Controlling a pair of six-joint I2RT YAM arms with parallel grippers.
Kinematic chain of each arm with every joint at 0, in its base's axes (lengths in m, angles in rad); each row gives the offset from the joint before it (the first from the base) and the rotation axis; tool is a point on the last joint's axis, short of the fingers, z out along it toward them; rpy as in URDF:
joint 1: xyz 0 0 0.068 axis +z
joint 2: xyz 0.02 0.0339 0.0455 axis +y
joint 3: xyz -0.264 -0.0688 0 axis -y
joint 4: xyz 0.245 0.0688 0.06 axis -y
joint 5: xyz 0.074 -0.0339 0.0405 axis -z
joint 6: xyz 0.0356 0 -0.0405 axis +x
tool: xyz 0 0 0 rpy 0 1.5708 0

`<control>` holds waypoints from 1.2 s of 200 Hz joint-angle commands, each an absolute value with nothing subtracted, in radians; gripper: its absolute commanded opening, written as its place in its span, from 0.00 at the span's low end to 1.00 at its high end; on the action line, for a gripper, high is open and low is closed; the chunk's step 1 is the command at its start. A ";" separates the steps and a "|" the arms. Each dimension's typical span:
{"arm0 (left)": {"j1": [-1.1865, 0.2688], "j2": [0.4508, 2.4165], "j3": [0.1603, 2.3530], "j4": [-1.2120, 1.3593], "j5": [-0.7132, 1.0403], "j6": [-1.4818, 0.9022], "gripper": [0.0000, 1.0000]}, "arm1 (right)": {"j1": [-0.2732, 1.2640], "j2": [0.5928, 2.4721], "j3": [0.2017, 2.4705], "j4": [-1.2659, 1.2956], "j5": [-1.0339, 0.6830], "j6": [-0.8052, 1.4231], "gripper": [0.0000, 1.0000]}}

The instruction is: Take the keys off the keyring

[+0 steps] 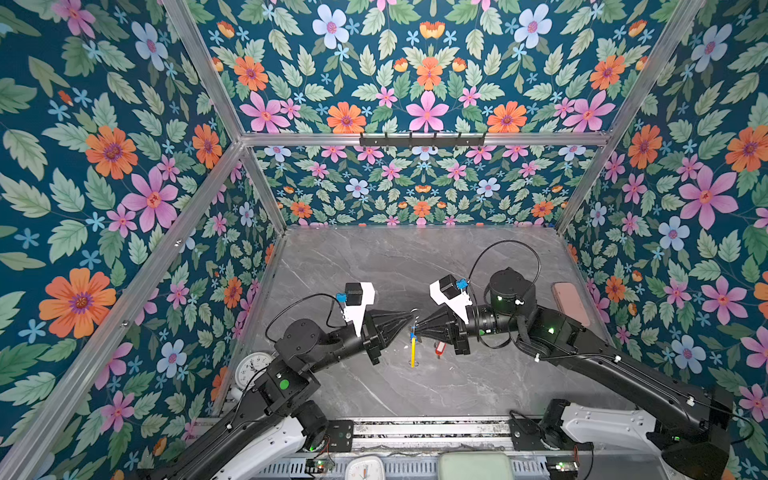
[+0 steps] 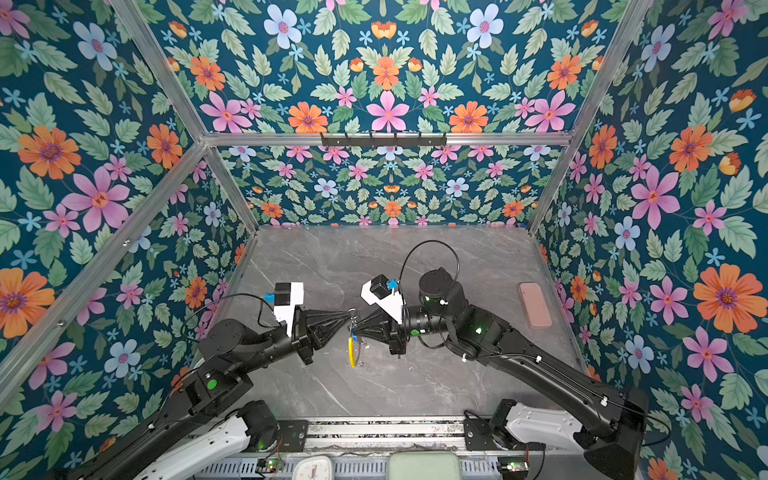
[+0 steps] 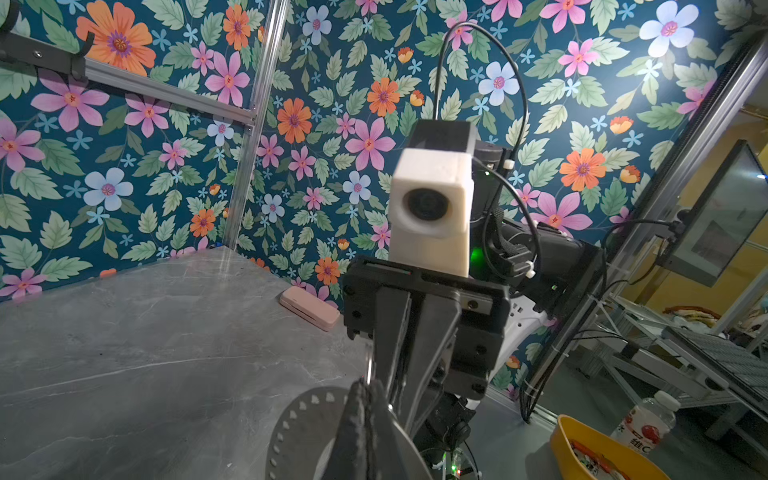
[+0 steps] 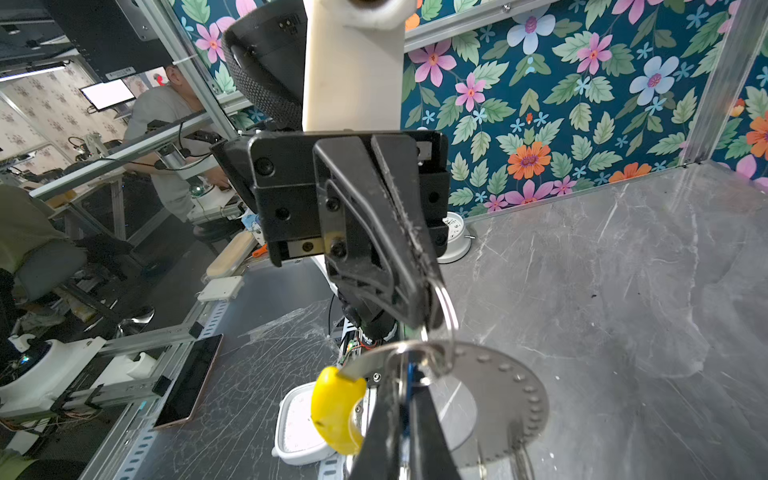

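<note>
The keyring (image 4: 528, 399) hangs in mid-air between my two grippers, a grey hoop with a yellow section (image 4: 336, 411). In both top views it shows edge-on (image 1: 413, 353) (image 2: 352, 353). My left gripper (image 1: 411, 318) (image 4: 428, 309) is shut on a small metal loop (image 4: 451, 320) at the top of the hoop. My right gripper (image 1: 417, 328) (image 4: 405, 415) is shut on the blue-tagged key (image 4: 411, 378), which is still on the hoop. The red-tagged key (image 1: 439, 348) lies on the table under the right gripper, apart from the hoop.
A round white clock (image 1: 251, 368) stands at the table's left edge. A pink case (image 1: 571, 303) lies by the right wall. A square white clock (image 1: 365, 467) and a green pad (image 1: 476, 465) sit beyond the front rail.
</note>
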State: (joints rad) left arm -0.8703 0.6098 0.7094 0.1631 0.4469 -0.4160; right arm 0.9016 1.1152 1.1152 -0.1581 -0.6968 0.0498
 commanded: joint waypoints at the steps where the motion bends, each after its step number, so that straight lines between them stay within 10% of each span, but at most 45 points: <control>1: -0.870 0.606 0.725 0.156 0.449 -0.384 0.00 | 0.886 1.109 1.152 -0.263 -0.714 0.008 0.00; 240: -0.870 0.573 0.647 0.371 0.566 -0.442 0.00 | 0.838 1.170 1.278 -0.435 -0.770 -0.091 0.00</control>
State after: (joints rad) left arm -0.8700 0.5762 0.6533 0.2344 0.5697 -0.4175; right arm 0.8364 1.1660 1.2884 -0.4713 -0.7567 -0.1104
